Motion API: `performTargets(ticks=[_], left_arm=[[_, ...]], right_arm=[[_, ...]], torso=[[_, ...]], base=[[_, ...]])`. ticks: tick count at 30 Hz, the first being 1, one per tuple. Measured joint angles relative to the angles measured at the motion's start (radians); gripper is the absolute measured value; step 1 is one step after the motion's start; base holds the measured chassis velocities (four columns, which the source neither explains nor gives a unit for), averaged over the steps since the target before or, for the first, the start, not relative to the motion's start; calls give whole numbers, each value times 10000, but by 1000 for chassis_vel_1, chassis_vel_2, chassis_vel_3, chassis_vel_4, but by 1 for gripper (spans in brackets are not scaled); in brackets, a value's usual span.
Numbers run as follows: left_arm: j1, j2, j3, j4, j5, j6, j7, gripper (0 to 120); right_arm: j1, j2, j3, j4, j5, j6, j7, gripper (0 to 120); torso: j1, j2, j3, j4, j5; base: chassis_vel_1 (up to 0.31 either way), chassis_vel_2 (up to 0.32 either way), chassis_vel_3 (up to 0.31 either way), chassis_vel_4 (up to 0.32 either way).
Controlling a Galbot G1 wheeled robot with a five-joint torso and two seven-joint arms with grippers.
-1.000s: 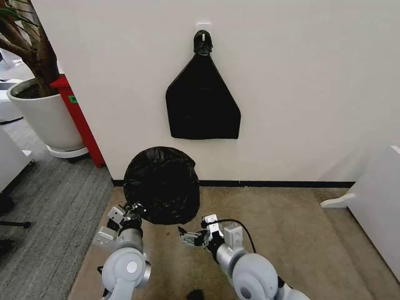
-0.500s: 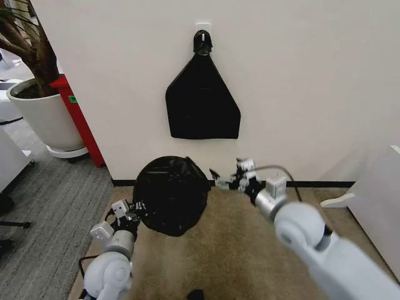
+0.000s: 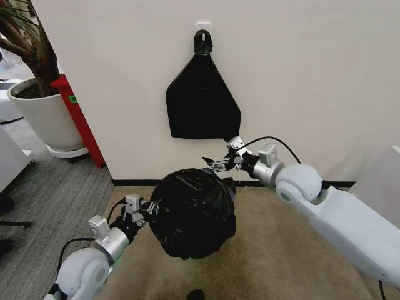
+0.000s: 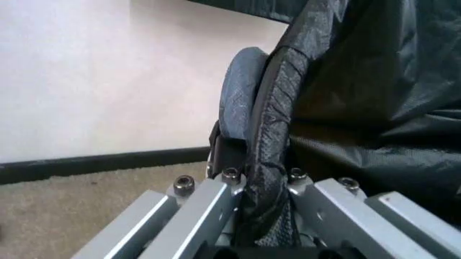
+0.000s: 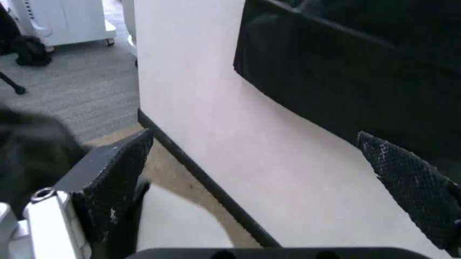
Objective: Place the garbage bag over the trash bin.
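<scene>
The glossy black garbage bag (image 3: 194, 212) is stretched into a round bulging shape above the beige carpet. The trash bin is hidden under it. My left gripper (image 3: 139, 209) is shut on the bag's near-left edge. In the left wrist view its fingers (image 4: 241, 102) pinch a bag-covered rolled edge (image 4: 277, 135). My right gripper (image 3: 215, 164) hovers open just over the bag's far edge, close to the wall. In the right wrist view its two dark pads (image 5: 115, 178) stand wide apart with nothing between them.
A flat black triangular sheet (image 3: 201, 103) hangs from a hook on the white wall right behind the bag. A large white plant pot (image 3: 44, 115) and a red panel (image 3: 78, 119) stand at the left. White furniture (image 3: 381, 206) is at the right.
The right arm swung up from low beside the bag to its far edge by the wall. The bag, held by the left gripper, shifted right and looks larger.
</scene>
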Motion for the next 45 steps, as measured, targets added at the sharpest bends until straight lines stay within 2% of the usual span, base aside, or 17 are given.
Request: performTargets(ticks=[9, 22, 30, 45], left_arm=[[-207, 91, 17, 372, 19, 52, -472, 1], [-344, 73, 17, 394, -15, -112, -730, 1], [-243, -33, -9, 42, -115, -148, -746, 1], [276, -437, -77, -1050, -261, -246, -727, 1]], right_arm=[[-61, -671, 7, 283, 384, -55, -192, 100], [-37, -692, -748, 263, 36, -109, -495, 100], [-18, -731, -1066, -111, -278, -62, -689, 100], [-56, -164, -852, -2244, -811, 328, -995, 100]], torso=[[0, 0, 0, 1, -3], [0, 0, 0, 3, -2], [0, 0, -1, 2, -1], [0, 0, -1, 2, 0]], base=[[0, 0, 0, 0], [0, 0, 0, 0], [0, 0, 0, 0], [0, 0, 0, 0]])
